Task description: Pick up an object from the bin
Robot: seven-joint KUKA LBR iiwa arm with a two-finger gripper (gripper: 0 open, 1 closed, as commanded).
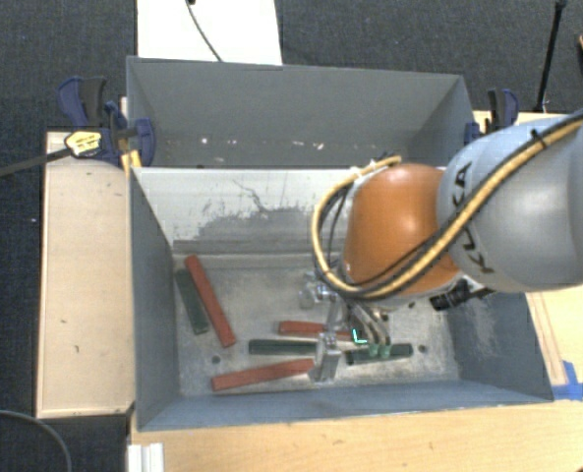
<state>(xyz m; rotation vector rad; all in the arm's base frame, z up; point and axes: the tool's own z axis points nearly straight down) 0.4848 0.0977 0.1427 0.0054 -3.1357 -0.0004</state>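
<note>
**Hand.** The hand [332,354] is lowered to the floor of the grey metal bin [301,116]. It sits below the arm's orange cover [394,224] and looped cables [322,229]. Whether the hand is spread or pressed together cannot be told, because the cover and wrist hide most of it. No item can be confirmed as pinched.

**Items closest to the hand.** All are slim flat bars lying on the bin floor.
- A short red-brown bar [303,329] lies directly to the view's left of the hand. Its right end reaches the hand's body.
- A dark bar [281,345] lies just below that one in the view and roughly parallel to it. Its right end also meets the hand.
- A long red-brown bar [262,374] lies between the hand and the bin's front wall, slightly tilted. Its right end is at the hand's tip, touching or very nearly so.
- A green bar [381,352] lies on the hand's opposite side, towards the arm, partly under the wrist.

The hand stands in the middle of this group of four. Which bar it is set on cannot be told.

**Items well apart from the hand.** Further to the view's left, a diagonal red-brown bar [210,303] and a diagonal dark green bar [190,301] lie side by side. They appear to touch along their length.
</note>
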